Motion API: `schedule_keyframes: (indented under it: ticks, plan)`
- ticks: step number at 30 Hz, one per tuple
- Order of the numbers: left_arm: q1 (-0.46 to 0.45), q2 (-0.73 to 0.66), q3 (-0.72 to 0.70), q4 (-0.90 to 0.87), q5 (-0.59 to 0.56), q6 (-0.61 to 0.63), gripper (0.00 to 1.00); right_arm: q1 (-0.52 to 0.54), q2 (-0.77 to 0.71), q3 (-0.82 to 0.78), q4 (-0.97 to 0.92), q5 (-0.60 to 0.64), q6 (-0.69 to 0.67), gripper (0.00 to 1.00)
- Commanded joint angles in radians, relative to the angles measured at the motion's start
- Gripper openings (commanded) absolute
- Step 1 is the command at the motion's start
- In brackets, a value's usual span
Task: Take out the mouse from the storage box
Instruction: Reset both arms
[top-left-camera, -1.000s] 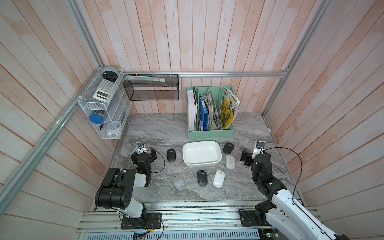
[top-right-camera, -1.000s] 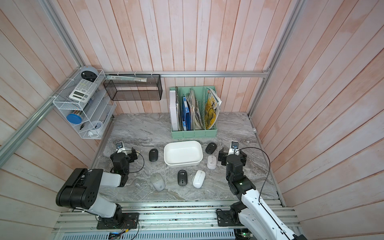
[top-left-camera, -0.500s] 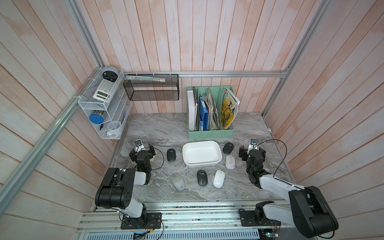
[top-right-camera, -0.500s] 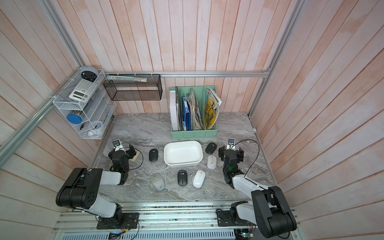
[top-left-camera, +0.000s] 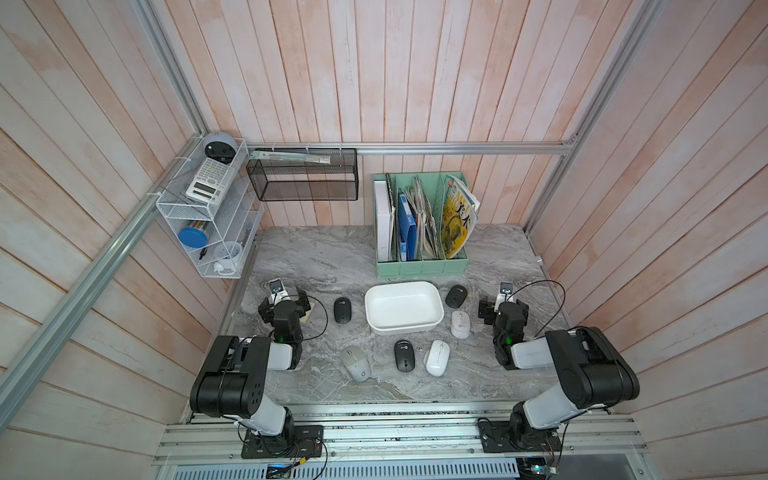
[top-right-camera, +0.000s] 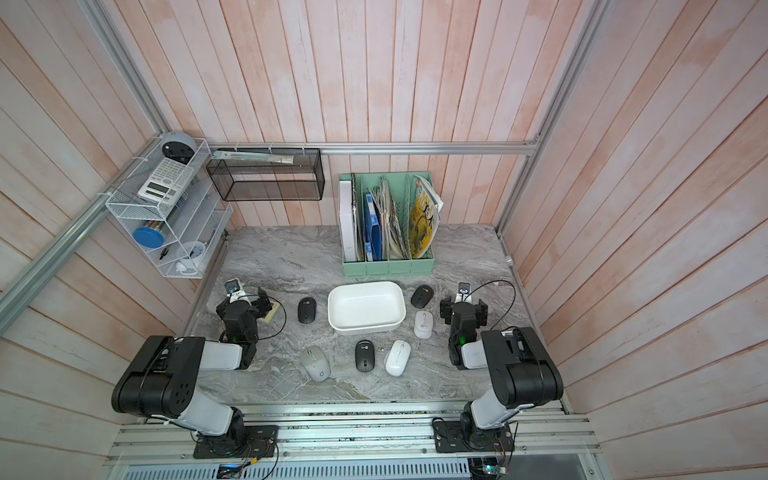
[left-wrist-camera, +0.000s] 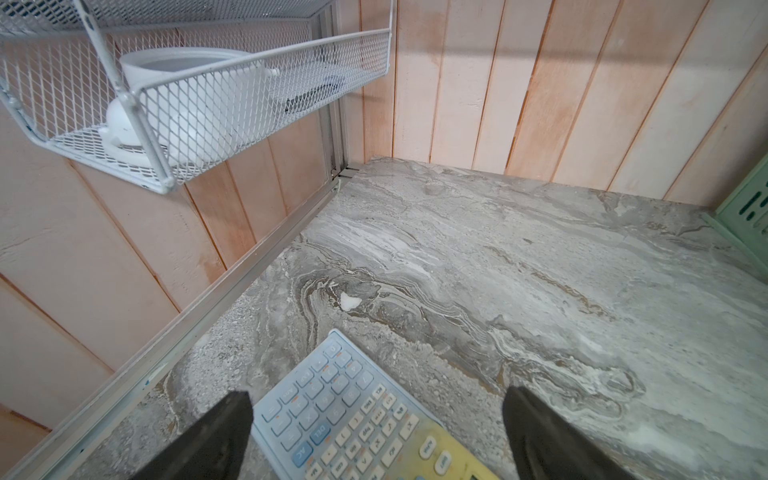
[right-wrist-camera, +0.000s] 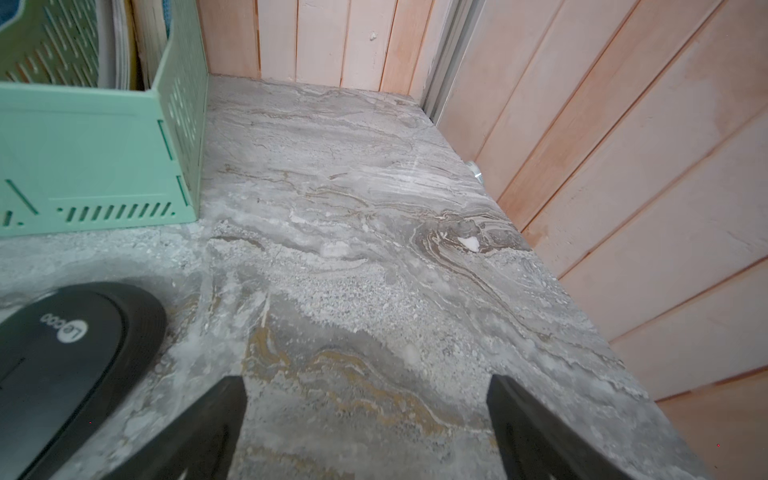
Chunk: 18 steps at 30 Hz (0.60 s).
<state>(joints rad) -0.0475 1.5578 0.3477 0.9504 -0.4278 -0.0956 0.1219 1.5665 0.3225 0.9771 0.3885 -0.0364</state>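
The box (top-left-camera: 402, 306) sits mid-surface (top-left-camera: 316, 257) with 6 mice on the surface around it. The black left mouse (top-left-camera: 342, 310) lies on 1 side, the black rear mouse (top-left-camera: 456, 296) and white right mouse (top-left-camera: 460, 324) on the other, and the grey mouse (top-left-camera: 355, 363), front black mouse (top-left-camera: 404, 355) and front white mouse (top-left-camera: 437, 358) lie nearer the arms. The left fingers (left-wrist-camera: 216, 436) stand wide over a calculator (left-wrist-camera: 357, 419) and the right fingers (right-wrist-camera: 199, 424) stand wide beside the rear mouse, both holding nothing.

The storage box (top-left-camera: 402, 305) at centre frame is shown plain white. The table (top-left-camera: 316, 257) is marbled in grey with white and brown veins. Black is seen on the left mouse (top-left-camera: 342, 310), the upper-right mouse (top-left-camera: 456, 296) and the lower mouse (top-left-camera: 404, 355); the file holder (top-left-camera: 422, 268) is coloured mint green, the wire basket (top-left-camera: 303, 178) black.
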Motion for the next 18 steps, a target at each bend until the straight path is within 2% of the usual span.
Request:
schedule_keyframes:
  ticks: [1,3,18]
  plan:
    - [0.004,0.006,0.011,0.013,-0.01,-0.006,1.0,-0.008,-0.012,0.029,-0.013,-0.055,0.035,0.97]
    - [0.003,0.006,0.012,0.013,-0.009,-0.007,1.0,-0.007,0.003,0.021,0.028,-0.058,0.032,0.98]
    - [0.009,0.005,0.011,0.012,0.0,-0.009,1.0,-0.011,0.001,0.024,0.018,-0.058,0.036,0.98]
